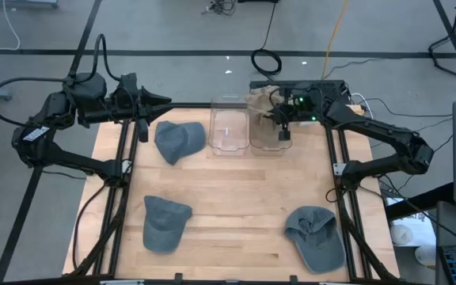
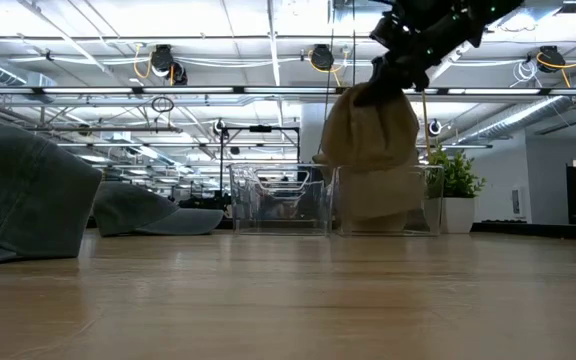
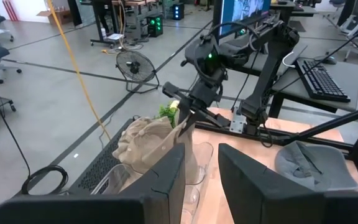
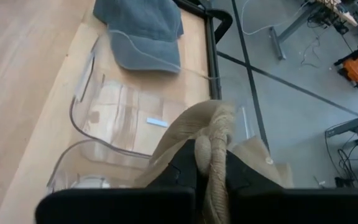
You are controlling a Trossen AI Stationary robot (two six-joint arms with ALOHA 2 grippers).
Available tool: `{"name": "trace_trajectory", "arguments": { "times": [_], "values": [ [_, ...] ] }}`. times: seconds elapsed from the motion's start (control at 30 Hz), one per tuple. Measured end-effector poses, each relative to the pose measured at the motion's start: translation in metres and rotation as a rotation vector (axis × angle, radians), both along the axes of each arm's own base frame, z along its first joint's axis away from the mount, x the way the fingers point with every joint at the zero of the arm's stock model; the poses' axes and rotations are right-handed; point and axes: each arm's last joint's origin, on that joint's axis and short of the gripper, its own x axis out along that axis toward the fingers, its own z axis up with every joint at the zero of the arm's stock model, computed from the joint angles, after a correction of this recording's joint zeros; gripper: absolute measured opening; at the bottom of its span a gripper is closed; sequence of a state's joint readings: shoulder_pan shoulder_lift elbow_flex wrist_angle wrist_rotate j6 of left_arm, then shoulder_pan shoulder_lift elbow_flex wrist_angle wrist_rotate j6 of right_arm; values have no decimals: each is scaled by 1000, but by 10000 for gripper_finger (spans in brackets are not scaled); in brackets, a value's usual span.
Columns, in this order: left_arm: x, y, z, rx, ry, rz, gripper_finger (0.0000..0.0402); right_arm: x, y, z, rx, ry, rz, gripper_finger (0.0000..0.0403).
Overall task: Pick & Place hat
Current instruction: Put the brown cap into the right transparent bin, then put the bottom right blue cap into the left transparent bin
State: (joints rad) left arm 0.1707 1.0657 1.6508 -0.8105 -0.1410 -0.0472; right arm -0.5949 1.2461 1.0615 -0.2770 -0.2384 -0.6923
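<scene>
My right gripper point(image 1: 282, 120) is shut on a tan hat point(image 2: 373, 145) above the right one of two clear bins point(image 1: 267, 136), at the table's far edge. The hat hangs down into that bin point(image 2: 423, 200); whether it reaches the floor of the bin I cannot tell. The tan hat point(image 3: 145, 140) also shows in the left wrist view. Three grey caps lie flat on the table: one far left point(image 1: 180, 141), one near left point(image 1: 165, 223), one near right point(image 1: 316, 236). My left gripper point(image 1: 158, 100) waits open above the far left corner. My right gripper pinches a bunched fold of the tan hat's cloth point(image 4: 214, 146) between its two fingers point(image 4: 182, 169), coming in from the right at a slant, more sideways than down. Several layers are gathered in the hold. The hat hangs below the fingers, with its lower part point(image 2: 378, 205) inside the right clear bin.
The left clear bin point(image 1: 228, 127) stands right beside the right one, with nothing in it. Black frame rails point(image 1: 121, 198) run along the table's left and right sides. The middle of the wooden table top point(image 1: 236, 198) is bare. Cables and stands lie beyond the far edge.
</scene>
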Motion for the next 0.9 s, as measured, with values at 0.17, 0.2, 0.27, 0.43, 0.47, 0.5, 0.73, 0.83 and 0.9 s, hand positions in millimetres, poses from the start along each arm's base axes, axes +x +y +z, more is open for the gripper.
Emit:
{"name": "trace_trajectory", "arguments": {
  "times": [0.17, 0.2, 0.27, 0.43, 0.47, 0.5, 0.73, 0.83, 0.9],
  "values": [
    [0, 0, 0, 13, 5, -4, 104, -3, -3, -21, 52, -26, -53, 5],
    [0, 0, 0, 14, 5, -4, 104, -4, -5, -24, 53, -36, -61, 3],
    [0, 0, 0, 15, 5, -4, 104, -5, -6, -29, 46, -53, -70, 2],
    [0, 0, 0, 15, 6, -4, 104, -6, -6, -40, 5, -68, -117, 30],
    [0, 0, 0, 15, 6, -4, 104, -7, -7, -43, 1, -58, -130, 42],
    [0, 0, 0, 15, 6, -4, 104, -8, -7, -44, -3, -45, -137, 55],
    [0, 0, 0, 13, 6, -13, 104, -16, 0, -25, -101, -107, -116, 149],
    [0, 0, 0, 14, 6, -14, 104, -23, 4, -15, -130, -137, -148, 180],
    [0, 0, 0, 17, 7, -14, 104, -26, 10, -9, -121, -168, -162, 193]
  ]
}}
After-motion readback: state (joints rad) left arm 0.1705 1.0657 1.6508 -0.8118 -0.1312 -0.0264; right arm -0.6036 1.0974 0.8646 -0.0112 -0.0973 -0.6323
